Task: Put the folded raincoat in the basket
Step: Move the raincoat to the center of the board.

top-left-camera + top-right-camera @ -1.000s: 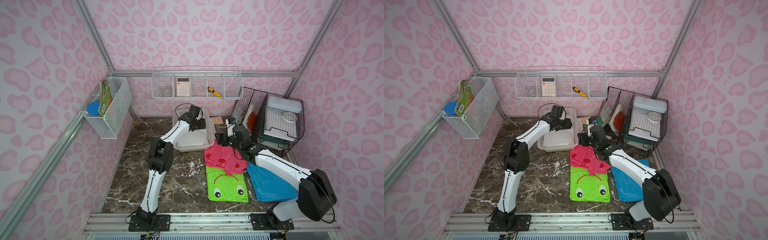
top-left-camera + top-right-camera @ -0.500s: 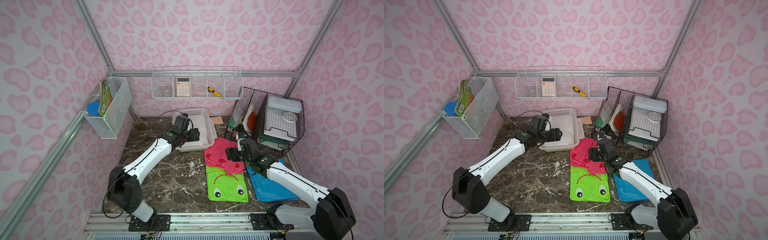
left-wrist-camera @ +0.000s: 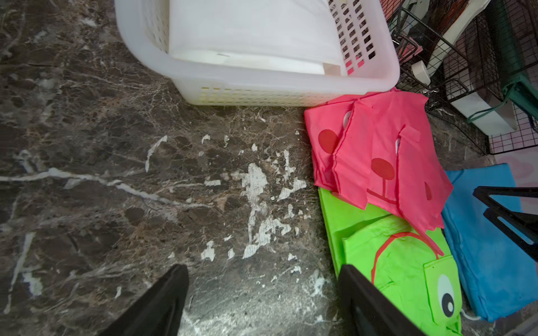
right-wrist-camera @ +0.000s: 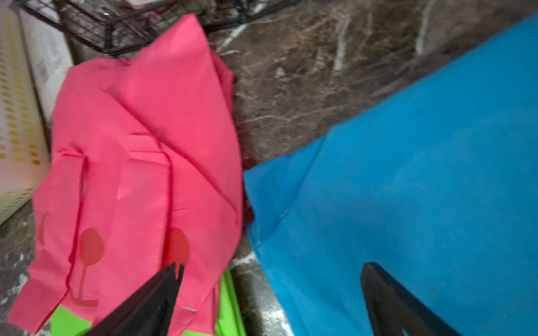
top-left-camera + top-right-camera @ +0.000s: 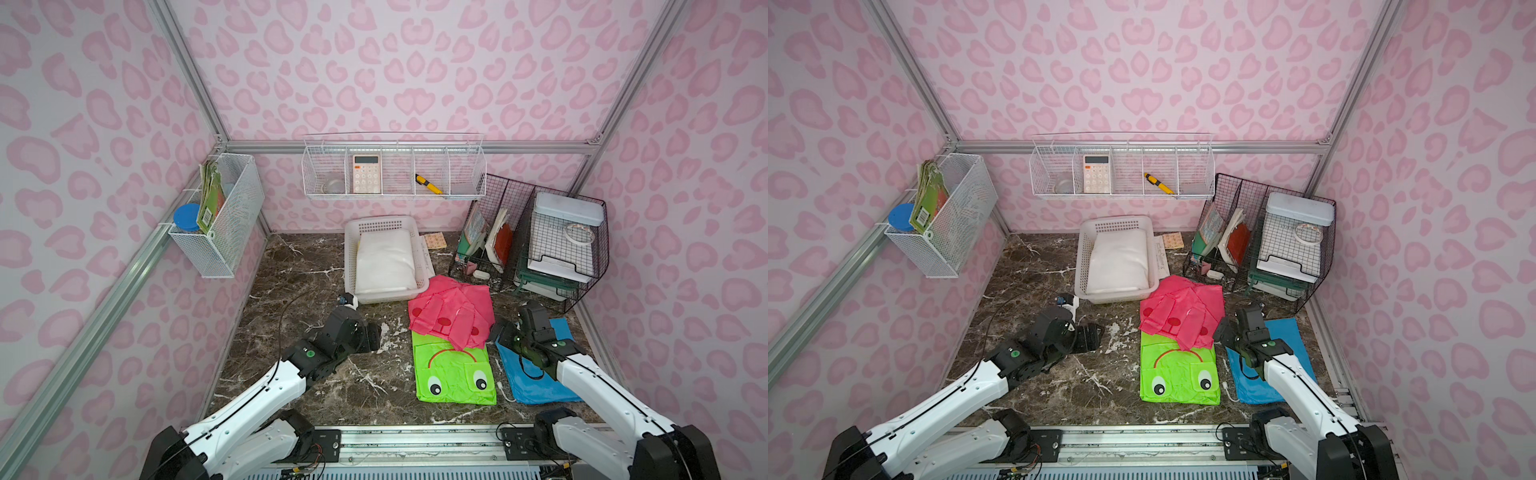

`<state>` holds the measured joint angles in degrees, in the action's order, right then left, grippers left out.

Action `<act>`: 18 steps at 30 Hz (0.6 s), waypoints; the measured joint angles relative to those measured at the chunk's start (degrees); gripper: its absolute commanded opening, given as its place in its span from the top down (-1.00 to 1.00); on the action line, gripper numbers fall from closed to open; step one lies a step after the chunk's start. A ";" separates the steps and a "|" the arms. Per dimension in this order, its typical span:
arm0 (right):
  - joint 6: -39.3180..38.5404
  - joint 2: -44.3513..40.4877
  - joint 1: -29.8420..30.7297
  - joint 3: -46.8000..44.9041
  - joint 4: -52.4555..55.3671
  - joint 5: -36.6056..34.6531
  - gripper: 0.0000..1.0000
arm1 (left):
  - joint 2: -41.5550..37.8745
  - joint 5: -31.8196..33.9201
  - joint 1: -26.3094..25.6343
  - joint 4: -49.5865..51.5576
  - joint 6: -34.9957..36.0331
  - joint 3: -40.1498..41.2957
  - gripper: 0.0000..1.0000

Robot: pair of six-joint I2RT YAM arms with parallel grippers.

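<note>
Open for passage over the left part of the marble surface [image 5: 299,257], front edge to back edge. Blocked at mid back edge by the basket [image 5: 350,266], nearly filled by a white folded raincoat [image 5: 384,262]. Walled off at the back right corner by black wire racks [image 5: 536,249]. Covered low and flat on the right half: pink raincoat [image 5: 451,309] touching the basket's front right corner and lapping over the green raincoat [image 5: 453,370], blue raincoat [image 5: 536,382] just beside, toward the right edge. Only narrow bare strips between pink and blue. Overhung along the back edge by a white wire shelf [image 5: 395,166], along the left edge by a white wire bin [image 5: 224,232].
</note>
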<state>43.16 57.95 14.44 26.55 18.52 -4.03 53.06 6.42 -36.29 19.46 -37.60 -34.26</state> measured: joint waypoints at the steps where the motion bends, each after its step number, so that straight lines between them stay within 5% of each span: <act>1: 0.44 -0.15 -0.42 -0.76 0.00 0.33 -0.98 | -1.40 0.28 -0.02 0.04 -0.13 1.09 -0.74; 8: 1.95 -0.66 -0.11 -4.24 -1.88 4.31 -0.98 | -5.88 1.44 -0.09 0.59 -1.27 5.01 -0.74; 18: 9.79 4.07 13.99 -7.26 -16.90 4.68 -0.98 | 0.09 -0.02 -2.36 -0.72 -2.58 4.48 -0.74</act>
<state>52.95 62.02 28.42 19.29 1.63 0.64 53.15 6.39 -38.65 18.74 -40.18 -29.78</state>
